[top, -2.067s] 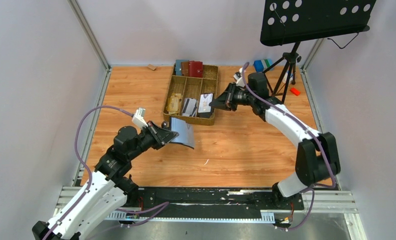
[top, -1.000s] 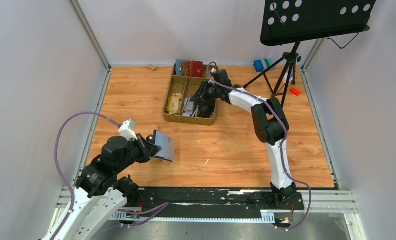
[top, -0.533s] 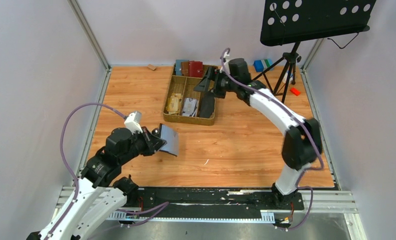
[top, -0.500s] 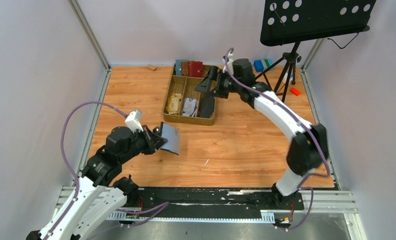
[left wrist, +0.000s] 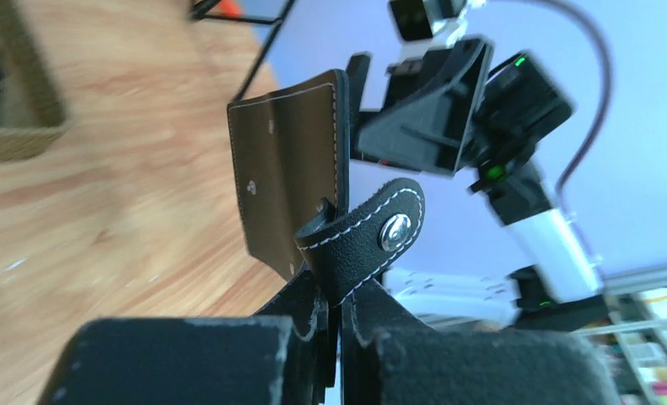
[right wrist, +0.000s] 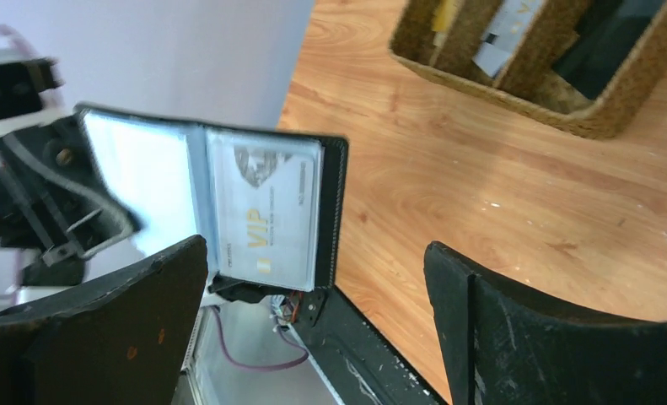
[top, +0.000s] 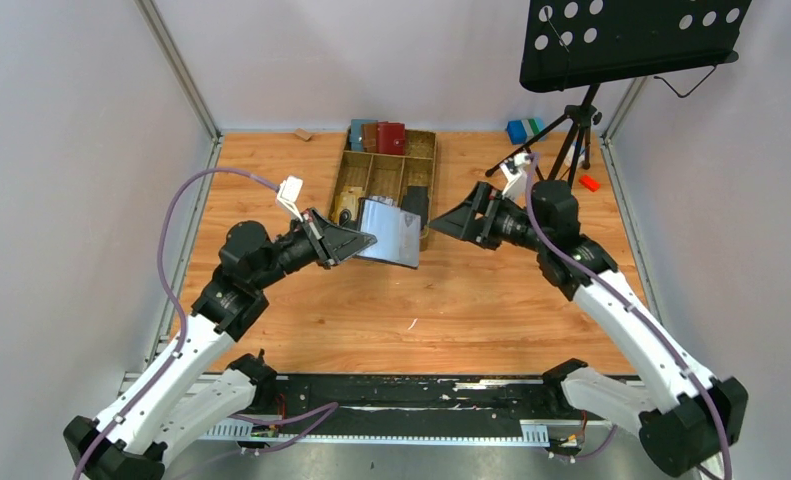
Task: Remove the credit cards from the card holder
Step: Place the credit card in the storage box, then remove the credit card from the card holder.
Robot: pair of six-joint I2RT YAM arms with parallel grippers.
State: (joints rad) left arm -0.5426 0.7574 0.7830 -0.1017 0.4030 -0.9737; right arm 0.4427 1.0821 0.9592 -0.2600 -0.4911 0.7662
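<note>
My left gripper (top: 363, 241) is shut on the black card holder (top: 391, 232) and holds it open in the air just in front of the woven tray (top: 434, 170). In the left wrist view its fingers (left wrist: 340, 299) pinch the cover's lower edge below the closure tab (left wrist: 372, 232). The right wrist view shows the holder's sleeve pages with a whitish credit card (right wrist: 262, 207) marked VIP inside. My right gripper (top: 449, 222) is wide open and empty, facing the holder from the right, a little apart from it. More credit cards (right wrist: 502, 42) lie in the tray.
The tray also holds a long black flat piece (top: 416, 205) and red, brown and blue wallets (top: 379, 137) at its back. A music stand (top: 631, 40) on tripod legs (top: 571, 140) stands at the back right, with small blue and red items by it.
My right gripper opened, left the tray and rose to face the holder. My left arm carried the holder up and right, towards the tray's front.
</note>
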